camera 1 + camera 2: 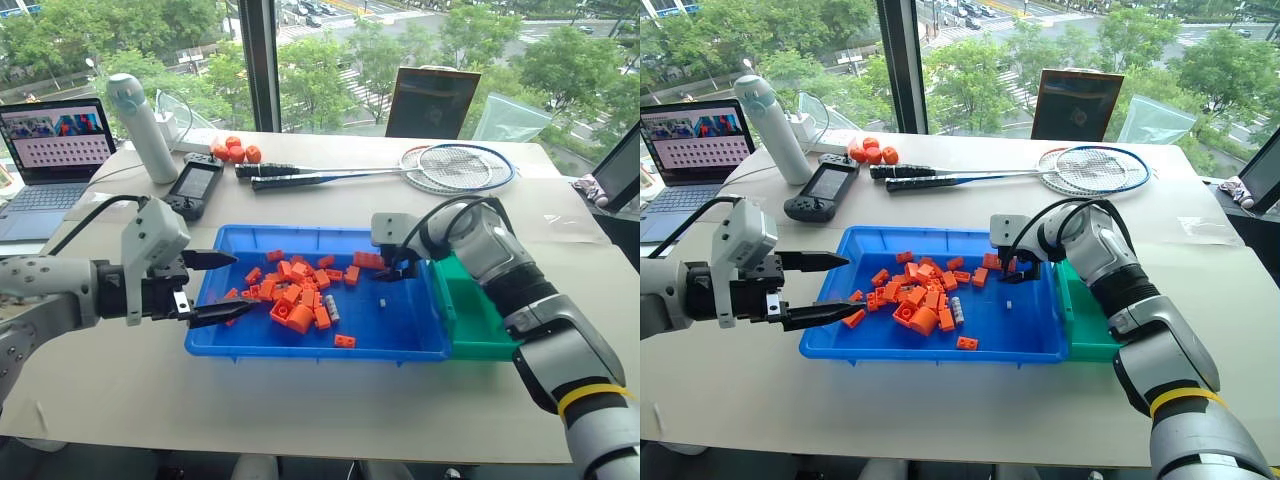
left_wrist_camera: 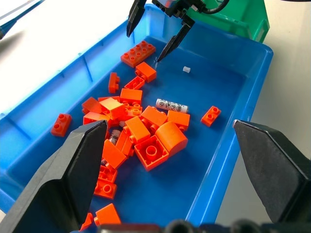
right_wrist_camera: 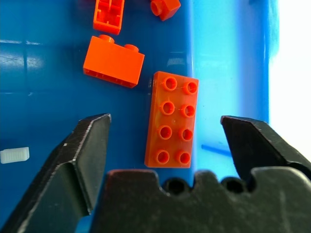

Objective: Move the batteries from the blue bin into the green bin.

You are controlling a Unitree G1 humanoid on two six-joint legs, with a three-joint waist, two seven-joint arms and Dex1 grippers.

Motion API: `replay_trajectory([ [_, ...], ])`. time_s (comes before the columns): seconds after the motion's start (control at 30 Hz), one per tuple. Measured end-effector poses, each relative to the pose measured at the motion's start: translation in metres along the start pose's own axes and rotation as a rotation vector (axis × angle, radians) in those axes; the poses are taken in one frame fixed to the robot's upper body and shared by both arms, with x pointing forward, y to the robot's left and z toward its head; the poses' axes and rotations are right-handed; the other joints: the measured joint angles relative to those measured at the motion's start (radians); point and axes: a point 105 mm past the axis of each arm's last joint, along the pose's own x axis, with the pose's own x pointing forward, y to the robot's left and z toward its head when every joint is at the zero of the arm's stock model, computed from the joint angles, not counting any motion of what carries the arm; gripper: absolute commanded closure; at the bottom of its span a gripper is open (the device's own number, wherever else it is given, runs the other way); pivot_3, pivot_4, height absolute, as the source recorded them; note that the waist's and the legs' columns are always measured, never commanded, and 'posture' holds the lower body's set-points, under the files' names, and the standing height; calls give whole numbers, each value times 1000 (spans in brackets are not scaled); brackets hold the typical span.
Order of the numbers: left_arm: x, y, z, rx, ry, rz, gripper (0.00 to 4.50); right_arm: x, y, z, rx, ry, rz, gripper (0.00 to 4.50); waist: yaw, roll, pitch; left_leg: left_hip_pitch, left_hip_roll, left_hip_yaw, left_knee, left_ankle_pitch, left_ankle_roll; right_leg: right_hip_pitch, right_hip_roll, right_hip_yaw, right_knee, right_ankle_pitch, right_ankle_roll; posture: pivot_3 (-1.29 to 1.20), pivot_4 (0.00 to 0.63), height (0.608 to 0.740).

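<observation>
Right gripper [image 1: 403, 268] hangs spread wide and empty over the blue bin's [image 1: 300, 349] far corner, green bin [image 1: 478, 330] touching that end. Left gripper [image 1: 212, 288], also wide open with nothing in it, sits at the opposite rim. The left wrist view shows one battery [image 2: 171, 105] by the orange bricks [image 2: 146, 131], a small white piece on the floor beyond. The right wrist view adds an eight-stud brick [image 3: 172, 119] by the wall.

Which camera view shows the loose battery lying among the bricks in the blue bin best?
The left wrist view: the battery lies bare on the blue bin floor beside the orange bricks, its printed wrap visible. Both head views show it as a small grey sliver. I cannot find it in the right wrist view.
</observation>
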Motion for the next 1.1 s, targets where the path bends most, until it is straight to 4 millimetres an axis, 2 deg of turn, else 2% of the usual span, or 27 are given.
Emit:
replay_trajectory([
  [0.07,-1,2,-1,7,15,17,0,-6,17,19,3,-98,96,27,1,0,0,0,0,0,-1,0,0,0,0,0,0,0,0,0,150,709],
  [0.13,-3,5,-4,16,38,44,0,-6,45,40,-14,-194,239,27,1,0,0,0,0,0,-1,-1,0,0,0,-1,0,0,0,0,150,709],
  [0.27,-3,6,-4,20,42,48,0,3,71,53,-26,-238,358,27,1,0,0,1,0,0,1,0,-1,0,0,-1,1,0,0,0,150,709],
  [0.37,-3,3,-6,21,54,36,0,15,77,59,-23,-253,381,27,0,0,0,2,1,0,1,0,-1,1,0,-1,1,0,0,0,150,709],
  [0.5,-4,0,-6,29,60,30,0,29,79,57,1,-247,390,27,1,0,0,1,1,0,0,0,-1,1,0,0,1,0,0,0,150,709],
  [0.8,-6,-9,-3,35,58,9,0,39,75,47,13,-221,400,27,1,0,0,2,1,0,0,0,-1,1,0,-1,1,0,0,0,150,709],
  [0.93,-7,-9,-3,35,56,17,0,43,77,43,20,-210,411,1011,1,0,0,2,1,0,0,0,-1,1,0,0,1,0,0,0,150,709],
  [1.0,-7,-9,-2,36,55,15,0,43,78,44,18,-215,419,1779,1,0,0,2,1,0,0,0,-1,1,0,-1,1,0,0,0,150,709],
  [1.03,-6,-10,-2,36,55,12,0,43,78,44,18,-215,419,1988,1,0,0,2,1,0,0,0,-1,1,0,-1,1,0,0,0,150,709],
  [1.1,-6,-12,-2,28,50,-4,0,43,78,45,19,-217,418,1994,1,0,0,2,1,0,0,0,-1,1,0,-1,1,0,0,0,150,709],
])
